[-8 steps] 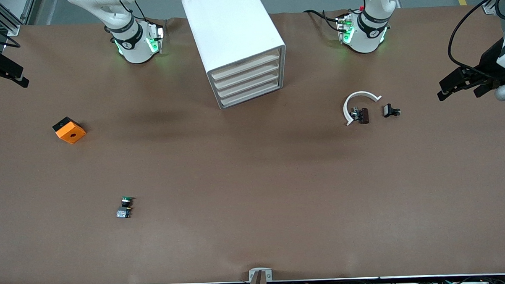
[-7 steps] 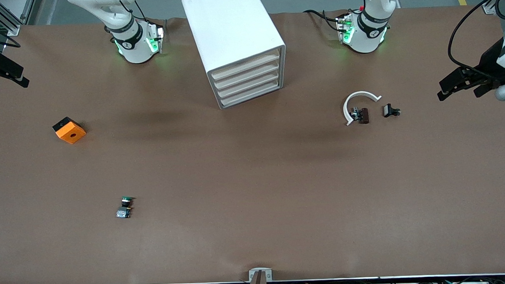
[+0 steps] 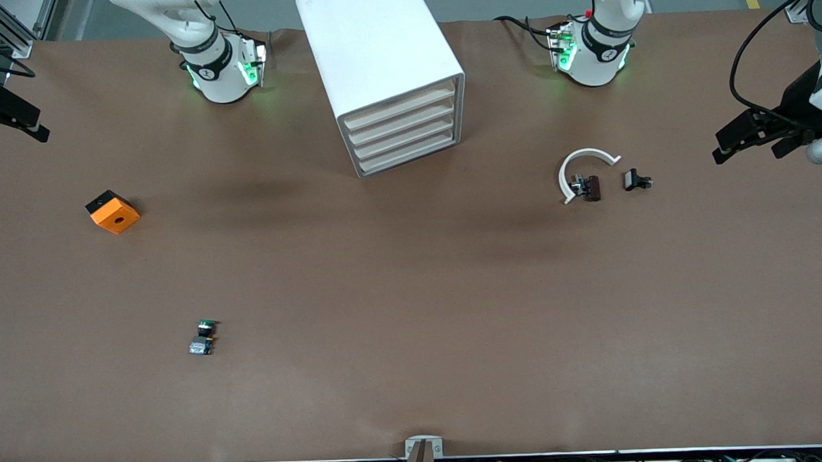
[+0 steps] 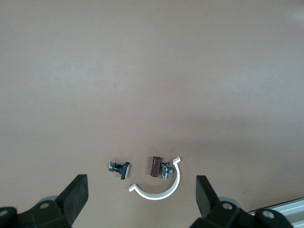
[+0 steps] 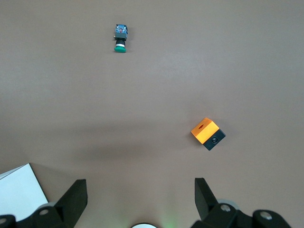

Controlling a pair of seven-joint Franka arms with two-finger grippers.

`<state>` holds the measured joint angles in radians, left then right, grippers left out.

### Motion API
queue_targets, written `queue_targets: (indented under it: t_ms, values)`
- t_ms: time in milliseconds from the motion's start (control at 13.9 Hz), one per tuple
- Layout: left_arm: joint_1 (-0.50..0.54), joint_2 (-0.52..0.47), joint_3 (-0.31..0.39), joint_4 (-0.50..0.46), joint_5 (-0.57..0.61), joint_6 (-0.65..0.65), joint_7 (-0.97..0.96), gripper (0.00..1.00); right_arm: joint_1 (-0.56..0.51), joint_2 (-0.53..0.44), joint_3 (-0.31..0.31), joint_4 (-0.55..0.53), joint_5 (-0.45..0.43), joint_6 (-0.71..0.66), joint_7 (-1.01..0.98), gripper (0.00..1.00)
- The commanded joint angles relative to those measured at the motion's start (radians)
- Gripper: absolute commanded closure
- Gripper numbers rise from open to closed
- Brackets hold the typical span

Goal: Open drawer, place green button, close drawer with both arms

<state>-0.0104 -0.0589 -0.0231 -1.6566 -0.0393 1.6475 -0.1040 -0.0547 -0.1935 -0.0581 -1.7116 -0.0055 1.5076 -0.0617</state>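
Note:
The white cabinet (image 3: 377, 47) stands between the two arm bases. All its drawers are shut, and the bottom drawer (image 3: 407, 156) sits flush with the others. The button (image 3: 203, 336) lies on its side on the brown table, toward the right arm's end and much nearer the front camera than the cabinet. It also shows as the button (image 5: 120, 38) in the right wrist view. My right gripper (image 5: 140, 190) hangs open high over the table by its own base, holding nothing. My left gripper (image 4: 140, 187) hangs open high over the clips, also holding nothing. Both grippers show in the front view.
An orange block (image 3: 113, 212) with a hole lies toward the right arm's end. A white curved piece (image 3: 579, 163) and two small clips (image 3: 591, 187) lie toward the left arm's end. My black grippers (image 3: 756, 133) reach in at both table ends.

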Motion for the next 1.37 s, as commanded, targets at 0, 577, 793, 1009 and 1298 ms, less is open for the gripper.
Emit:
queue_targets:
  t_ms: [0, 577, 793, 1009, 1298]
  values:
    - [0.000, 0.004, -0.003, 0.021, 0.012, -0.014, -0.061, 0.00, 0.007, -0.027, 0.000, -0.022, 0.007, 0.002, 0.019, 0.00]
    - [-0.016, 0.074, -0.044, 0.020, 0.010, -0.103, -0.410, 0.00, 0.007, -0.027, 0.000, -0.022, 0.025, -0.001, 0.017, 0.00]
    - [-0.022, 0.160, -0.095, 0.021, 0.010, -0.100, -0.445, 0.00, 0.007, -0.026, 0.000, -0.022, 0.025, -0.001, 0.017, 0.00]
    - [-0.042, 0.281, -0.129, 0.046, 0.010, -0.089, -0.540, 0.00, 0.006, -0.026, -0.002, -0.020, 0.024, 0.000, 0.017, 0.00]
    - [-0.135, 0.476, -0.129, 0.167, 0.012, -0.075, -0.765, 0.00, 0.007, -0.026, -0.002, -0.020, 0.024, -0.001, 0.016, 0.00]
